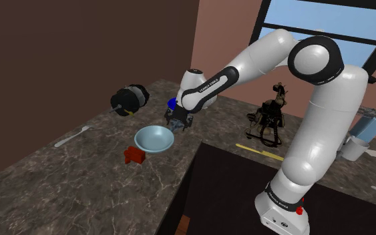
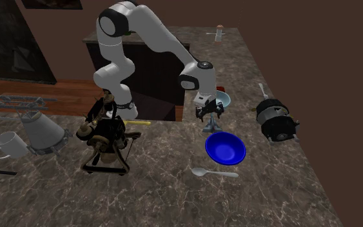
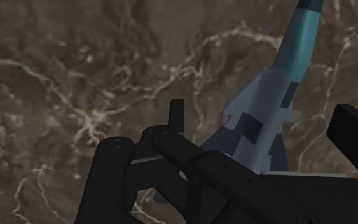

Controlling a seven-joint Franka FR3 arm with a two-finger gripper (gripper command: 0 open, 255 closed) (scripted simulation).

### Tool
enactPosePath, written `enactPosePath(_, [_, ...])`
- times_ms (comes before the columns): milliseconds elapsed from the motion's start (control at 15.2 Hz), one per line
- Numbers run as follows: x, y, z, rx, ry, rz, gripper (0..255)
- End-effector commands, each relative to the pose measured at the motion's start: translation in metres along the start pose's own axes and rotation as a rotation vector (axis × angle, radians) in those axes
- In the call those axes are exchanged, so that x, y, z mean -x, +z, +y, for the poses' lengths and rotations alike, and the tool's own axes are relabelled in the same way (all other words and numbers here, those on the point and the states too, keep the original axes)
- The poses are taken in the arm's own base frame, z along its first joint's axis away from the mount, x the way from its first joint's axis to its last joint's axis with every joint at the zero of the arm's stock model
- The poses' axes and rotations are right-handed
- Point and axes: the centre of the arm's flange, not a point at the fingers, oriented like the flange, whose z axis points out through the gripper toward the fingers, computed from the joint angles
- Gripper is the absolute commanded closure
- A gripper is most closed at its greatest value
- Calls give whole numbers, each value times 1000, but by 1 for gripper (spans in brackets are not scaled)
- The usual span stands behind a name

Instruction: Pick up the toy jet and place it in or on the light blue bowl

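Closest to the wrist camera is the black, jointed mass of my gripper's fingers. Past it the toy jet (image 3: pixel 268 118), blue-grey with darker camouflage patches, runs nose-away over the marbled worktop (image 1: pixel 79 183). From the shoulder view the end effector (image 1: pixel 178 124) hangs low, just beside the rim of the light blue bowl (image 1: pixel 154 139), on the side towards that view's right, with the jet directly under it. Whether it is clamped on the jet or standing wide around it I cannot tell, nor whether the jet has left the worktop.

The step in hand, as I judge it, is securing the jet for a very short carry. The grip should cross the narrow body near the tail, not the broad wings, which would likely twist loose. Lift straight up until the lowest part clears the rim, then shift sideways only as far as the bowl's middle and release low. A dark blue bowl (image 2: pixel 225 148) lies on the other side of the end effector and a small red block (image 1: pixel 134 155) just beside the target; both are best avoided.
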Motion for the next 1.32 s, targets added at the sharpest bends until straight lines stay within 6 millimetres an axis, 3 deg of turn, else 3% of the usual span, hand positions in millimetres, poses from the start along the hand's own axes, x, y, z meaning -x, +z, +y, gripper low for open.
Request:
enactPosePath(0, [0, 0, 0, 0, 0, 0, 0])
enactPosePath(66, [0, 0, 0, 0, 0, 0, 255])
enactPosePath(660, [0, 0, 0, 0, 0, 0, 255])
enactPosePath(1254, [-1, -47, -9, 0, 0, 0, 255])
